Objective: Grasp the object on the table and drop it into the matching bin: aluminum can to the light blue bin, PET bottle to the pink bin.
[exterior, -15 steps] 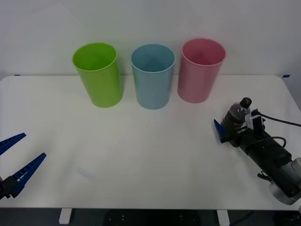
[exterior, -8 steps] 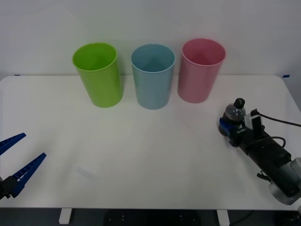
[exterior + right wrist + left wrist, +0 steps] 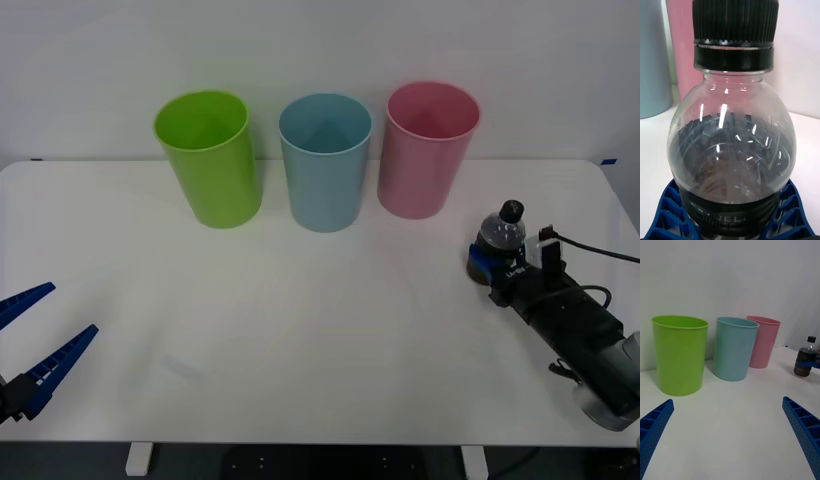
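Note:
The PET bottle (image 3: 500, 238) is small, with dark contents, clear shoulders and a black cap. It stands upright near the right edge of the white table (image 3: 320, 330), in front of and to the right of the pink bin (image 3: 425, 160). My right gripper (image 3: 488, 266) is shut on its lower body. The right wrist view has the bottle (image 3: 732, 142) close up, with a blue finger (image 3: 666, 215) pressed against each side. The light blue bin (image 3: 325, 170) stands just left of the pink one. My left gripper (image 3: 70, 312) waits open at the table's front left corner.
A lime green bin (image 3: 210, 165) stands left of the light blue one; the three form a row along the back of the table. The left wrist view has the same row and the held bottle (image 3: 805, 362) far off. A black cable (image 3: 600, 256) trails from the right wrist.
The right gripper's fingers, spread around the tilted bottle a second ago, have closed on it. The bottle now stands straighter, its cap slightly higher. The left arm has not moved.

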You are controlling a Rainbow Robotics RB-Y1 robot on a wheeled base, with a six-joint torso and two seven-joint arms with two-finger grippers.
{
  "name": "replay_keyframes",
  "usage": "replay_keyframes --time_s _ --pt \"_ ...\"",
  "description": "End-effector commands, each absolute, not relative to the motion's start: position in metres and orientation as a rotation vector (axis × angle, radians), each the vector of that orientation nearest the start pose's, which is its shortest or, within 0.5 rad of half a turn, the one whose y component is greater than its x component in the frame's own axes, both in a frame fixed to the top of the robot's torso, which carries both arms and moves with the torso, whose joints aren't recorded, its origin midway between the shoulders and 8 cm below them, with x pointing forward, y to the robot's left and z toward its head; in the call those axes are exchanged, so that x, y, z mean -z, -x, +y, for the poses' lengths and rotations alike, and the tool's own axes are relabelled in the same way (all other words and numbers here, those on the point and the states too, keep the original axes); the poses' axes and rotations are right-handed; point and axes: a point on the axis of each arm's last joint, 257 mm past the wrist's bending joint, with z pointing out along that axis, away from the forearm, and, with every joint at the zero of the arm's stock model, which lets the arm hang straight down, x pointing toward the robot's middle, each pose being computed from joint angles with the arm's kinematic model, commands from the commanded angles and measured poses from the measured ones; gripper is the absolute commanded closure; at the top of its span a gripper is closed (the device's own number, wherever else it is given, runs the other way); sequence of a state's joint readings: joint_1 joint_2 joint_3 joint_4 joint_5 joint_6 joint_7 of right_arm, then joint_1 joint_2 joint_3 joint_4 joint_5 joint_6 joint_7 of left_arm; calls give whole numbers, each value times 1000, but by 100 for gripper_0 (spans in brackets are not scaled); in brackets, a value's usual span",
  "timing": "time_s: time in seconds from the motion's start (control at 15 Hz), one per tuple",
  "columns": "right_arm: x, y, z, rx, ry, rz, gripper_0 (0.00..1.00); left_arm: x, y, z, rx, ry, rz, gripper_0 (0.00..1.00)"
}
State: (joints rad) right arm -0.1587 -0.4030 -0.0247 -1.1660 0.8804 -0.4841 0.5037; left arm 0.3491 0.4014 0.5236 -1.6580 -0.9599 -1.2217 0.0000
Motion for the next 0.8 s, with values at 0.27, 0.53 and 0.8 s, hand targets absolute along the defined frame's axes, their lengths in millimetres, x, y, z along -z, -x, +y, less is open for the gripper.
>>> replay_keyframes --time_s 0.27,0.53,0.8 --pt "239 -552 -285 -244 361 1539 100 169 -342 330 567 -465 1441 0" --pt "200 -537 -274 -349 337 1498 100 169 -342 330 567 -465 1441 0" --pt "163 -520 -260 -461 309 1456 100 169 -342 330 567 -465 1441 0"
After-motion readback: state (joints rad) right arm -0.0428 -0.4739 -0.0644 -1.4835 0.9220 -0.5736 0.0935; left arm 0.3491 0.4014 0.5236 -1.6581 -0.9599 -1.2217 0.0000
